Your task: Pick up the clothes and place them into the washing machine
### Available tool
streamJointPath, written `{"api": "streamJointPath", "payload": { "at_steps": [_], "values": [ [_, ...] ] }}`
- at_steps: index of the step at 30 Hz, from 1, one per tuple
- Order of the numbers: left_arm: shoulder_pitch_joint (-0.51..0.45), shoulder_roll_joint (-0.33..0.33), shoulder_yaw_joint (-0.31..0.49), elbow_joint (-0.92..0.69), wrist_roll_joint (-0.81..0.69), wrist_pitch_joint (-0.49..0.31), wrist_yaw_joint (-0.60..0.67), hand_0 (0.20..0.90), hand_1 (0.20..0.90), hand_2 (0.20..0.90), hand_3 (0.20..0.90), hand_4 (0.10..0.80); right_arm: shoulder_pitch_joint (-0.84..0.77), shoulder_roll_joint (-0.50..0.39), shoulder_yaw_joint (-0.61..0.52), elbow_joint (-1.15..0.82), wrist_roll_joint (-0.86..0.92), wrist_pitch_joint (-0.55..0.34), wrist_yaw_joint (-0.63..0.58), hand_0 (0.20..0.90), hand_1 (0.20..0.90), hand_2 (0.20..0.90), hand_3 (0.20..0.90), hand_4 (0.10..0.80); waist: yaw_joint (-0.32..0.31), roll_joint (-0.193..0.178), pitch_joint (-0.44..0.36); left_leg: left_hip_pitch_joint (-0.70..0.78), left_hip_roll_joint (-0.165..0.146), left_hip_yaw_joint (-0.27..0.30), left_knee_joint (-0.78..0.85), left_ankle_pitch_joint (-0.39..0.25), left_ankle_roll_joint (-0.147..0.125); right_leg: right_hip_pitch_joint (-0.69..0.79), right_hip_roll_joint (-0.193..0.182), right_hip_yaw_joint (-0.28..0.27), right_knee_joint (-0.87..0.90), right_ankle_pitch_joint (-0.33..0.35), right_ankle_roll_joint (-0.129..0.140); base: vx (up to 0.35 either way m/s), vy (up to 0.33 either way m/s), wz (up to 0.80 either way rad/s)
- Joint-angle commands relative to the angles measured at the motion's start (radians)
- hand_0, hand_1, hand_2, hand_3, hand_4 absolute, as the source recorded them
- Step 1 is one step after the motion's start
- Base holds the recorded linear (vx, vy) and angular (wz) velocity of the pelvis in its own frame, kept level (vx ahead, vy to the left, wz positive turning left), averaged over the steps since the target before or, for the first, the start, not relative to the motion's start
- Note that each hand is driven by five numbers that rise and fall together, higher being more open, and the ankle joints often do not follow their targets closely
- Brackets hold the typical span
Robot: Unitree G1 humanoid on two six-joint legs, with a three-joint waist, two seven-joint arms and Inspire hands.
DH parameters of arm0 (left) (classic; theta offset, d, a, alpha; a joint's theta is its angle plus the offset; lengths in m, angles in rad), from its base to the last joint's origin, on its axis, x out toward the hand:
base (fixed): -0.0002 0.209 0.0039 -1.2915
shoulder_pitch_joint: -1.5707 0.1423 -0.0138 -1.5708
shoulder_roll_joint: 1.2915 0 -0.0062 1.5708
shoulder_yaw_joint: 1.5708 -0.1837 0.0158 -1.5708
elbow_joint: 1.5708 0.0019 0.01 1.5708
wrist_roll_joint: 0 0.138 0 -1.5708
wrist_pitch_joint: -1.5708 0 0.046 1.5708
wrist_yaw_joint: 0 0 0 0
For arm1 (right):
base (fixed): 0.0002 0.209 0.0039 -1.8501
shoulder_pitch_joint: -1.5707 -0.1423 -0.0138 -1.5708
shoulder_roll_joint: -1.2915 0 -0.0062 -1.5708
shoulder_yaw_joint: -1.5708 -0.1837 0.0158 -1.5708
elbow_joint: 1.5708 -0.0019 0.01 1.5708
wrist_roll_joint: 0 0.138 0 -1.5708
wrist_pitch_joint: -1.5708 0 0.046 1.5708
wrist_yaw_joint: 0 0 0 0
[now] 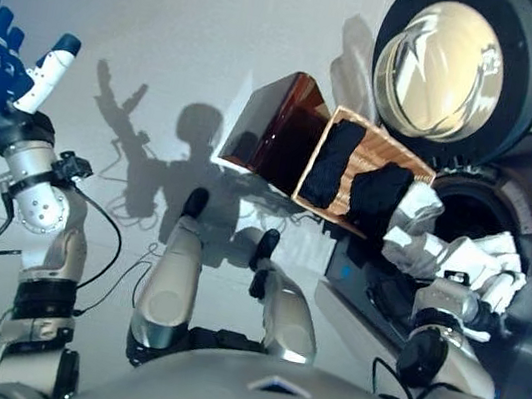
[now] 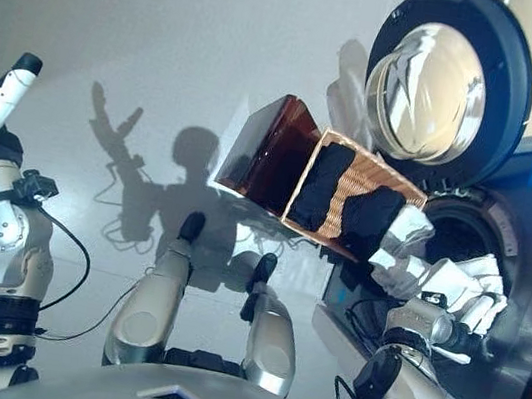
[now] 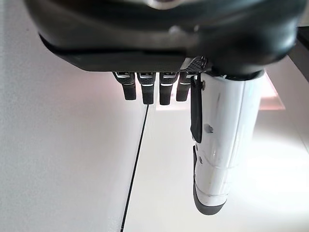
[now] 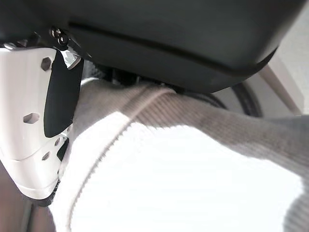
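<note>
At the dark round mouth of the washing machine (image 1: pixel 481 218), my right hand (image 1: pixel 481 279) had its fingers curled round a white ribbed knit garment (image 1: pixel 421 246), bunched just at the opening's rim. I judged a trailing fold could snag there and drop outside beside the brown wooden basket (image 1: pixel 333 160) with dark clothes (image 1: pixel 332 165); my left hand (image 1: pixel 8 68) hung raised, fingers straight, empty.

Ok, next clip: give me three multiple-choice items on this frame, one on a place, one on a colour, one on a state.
1. Where is the white garment?
A. in the right hand, at the washing machine opening
B. on the floor
C. in the left hand

2. What colour are the clothes in the basket?
A. red
B. black
C. yellow

3. The washer door is:
A. shut
B. missing
C. open

Answers: 1 A, the cloth bunches at that hand by the drum mouth. 2 B, two dark pieces lie inside. 3 C, it stands swung up, away from the opening.
</note>
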Motion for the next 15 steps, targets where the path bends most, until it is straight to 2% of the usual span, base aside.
{"api": "streamJointPath", "payload": {
  "at_steps": [1,8,11,15],
  "values": [
    [0.021,0.072,0.08,-0.165,0.041,-0.105,-0.013,0.9,0.9,0.9,0.9,0.8,0.13,-0.169,0.007,-0.083,-0.038,-0.233,0.027,0.2,0.2,0.2,0.2,0.3,-0.015,-0.015,-0.11,-0.023,-0.014,-0.019,-0.007,-0.046,-0.038,-0.001,0.022,-0.012,-0.004,-0.014,-0.026,0.005,0.039,0.04],
    [0.012,0.07,0.087,-0.147,0.047,-0.11,0.013,0.9,0.9,0.9,0.9,0.8,0.088,-0.132,0.039,-0.142,-0.044,-0.252,0.018,0.2,0.2,0.2,0.2,0.3,-0.015,0.036,-0.072,-0.051,-0.027,-0.001,0.036,-0.057,-0.033,-0.053,0.018,0.007,0.037,-0.024,-0.04,-0.069,0.032,-0.02],
    [0.003,0.066,0.082,-0.131,0.037,-0.116,0.025,0.9,0.9,0.9,0.9,0.8,0.031,-0.133,0.063,-0.203,-0.077,-0.263,-0.007,0.2,0.2,0.2,0.2,0.3,-0.014,0.074,-0.019,-0.09,-0.033,0.021,0.109,-0.08,-0.029,-0.117,0.025,0.031,0.106,-0.034,-0.049,-0.088,0.02,-0.18],
    [-0.011,0.053,0.081,-0.133,0.03,-0.125,0.037,0.9,0.9,0.9,0.9,0.8,-0.005,-0.128,0.078,-0.241,-0.112,-0.272,-0.04,0.2,0.2,0.2,0.2,0.3,-0.015,0.105,0.006,-0.146,-0.034,0.035,0.192,-0.112,-0.026,-0.192,0.032,0.044,0.186,-0.06,-0.055,-0.077,0.028,-0.22]
  ]
}}
